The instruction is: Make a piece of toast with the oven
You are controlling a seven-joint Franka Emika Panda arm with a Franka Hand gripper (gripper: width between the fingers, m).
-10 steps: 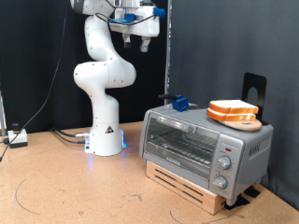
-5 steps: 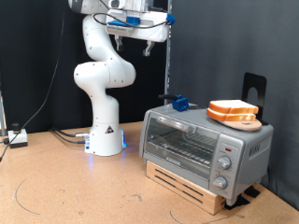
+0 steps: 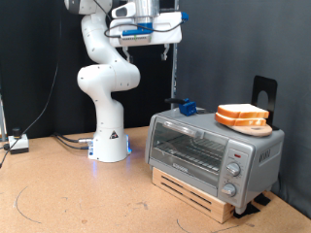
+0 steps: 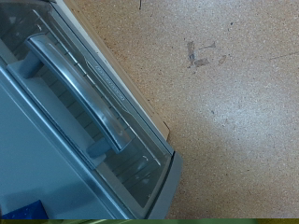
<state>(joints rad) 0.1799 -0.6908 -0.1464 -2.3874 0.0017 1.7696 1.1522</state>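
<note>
The silver-grey oven (image 3: 212, 151) stands on the table at the exterior view's right, its glass door shut. Two alike bread slices (image 3: 242, 116) lie stacked on its top towards the right. My gripper (image 3: 161, 49) hangs high above the table, above and left of the oven, with nothing between its fingers; they look apart. The wrist view looks down on the oven's door (image 4: 56, 140) and its handle (image 4: 79, 93); the fingers and the bread do not show there.
A small blue object (image 3: 187, 107) sits on the oven's top left. The oven rests on a wooden pallet (image 3: 194, 190). A black stand (image 3: 264, 91) rises behind the bread. The arm's white base (image 3: 109, 146) and cables (image 3: 68, 142) are at the left.
The hand has moved towards the exterior view's right and slightly down, closer to above the oven. The oven and bread have not moved.
</note>
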